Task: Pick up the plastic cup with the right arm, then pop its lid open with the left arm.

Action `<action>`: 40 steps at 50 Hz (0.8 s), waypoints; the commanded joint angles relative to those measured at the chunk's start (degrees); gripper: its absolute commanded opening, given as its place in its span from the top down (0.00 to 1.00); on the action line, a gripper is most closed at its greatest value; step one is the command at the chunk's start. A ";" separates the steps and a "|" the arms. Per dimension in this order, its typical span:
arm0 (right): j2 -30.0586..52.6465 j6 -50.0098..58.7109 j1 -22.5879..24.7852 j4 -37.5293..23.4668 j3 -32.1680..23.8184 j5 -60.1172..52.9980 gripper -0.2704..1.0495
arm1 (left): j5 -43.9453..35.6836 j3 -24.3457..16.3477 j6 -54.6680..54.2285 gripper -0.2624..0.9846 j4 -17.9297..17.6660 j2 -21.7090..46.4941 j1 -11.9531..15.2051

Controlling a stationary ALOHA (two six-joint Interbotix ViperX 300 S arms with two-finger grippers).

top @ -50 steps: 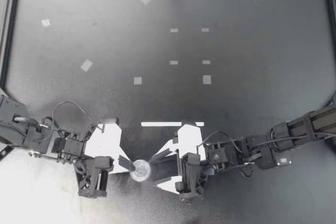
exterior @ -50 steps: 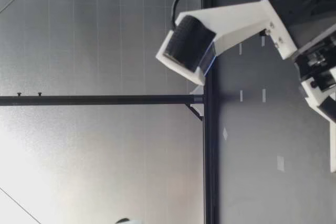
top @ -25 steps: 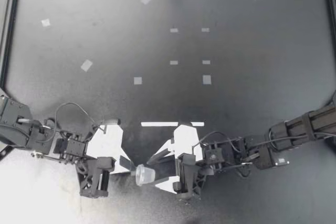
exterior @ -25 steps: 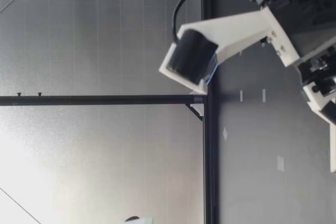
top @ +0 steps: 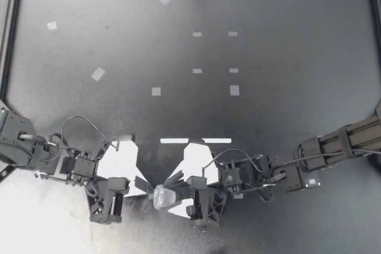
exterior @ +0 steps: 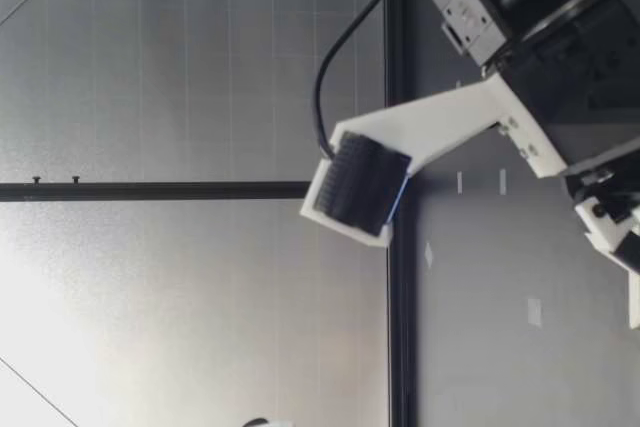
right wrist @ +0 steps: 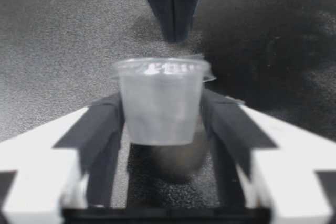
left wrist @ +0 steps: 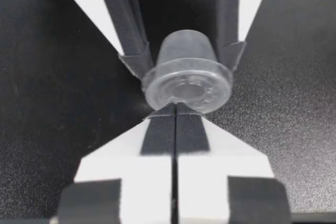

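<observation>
Just one clear cup (top: pixel 162 197), right tool (top: pixel 174 193) closing around it, left tool (top: pixel 144 184) closed empty.

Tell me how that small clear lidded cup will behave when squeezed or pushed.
The cup is thin, see-through plastic, so it is probably light and would dent under a hard squeeze. Its smooth walls taper away from the lid, so it might slip between my right gripper's fingers. Round-bodied, it would likely roll if laid sideways.
</observation>
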 commanded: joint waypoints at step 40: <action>-14.77 -12.83 -0.18 0.18 13.36 -34.98 0.61 | -46.05 10.90 -46.05 0.93 -14.68 -9.40 -1.14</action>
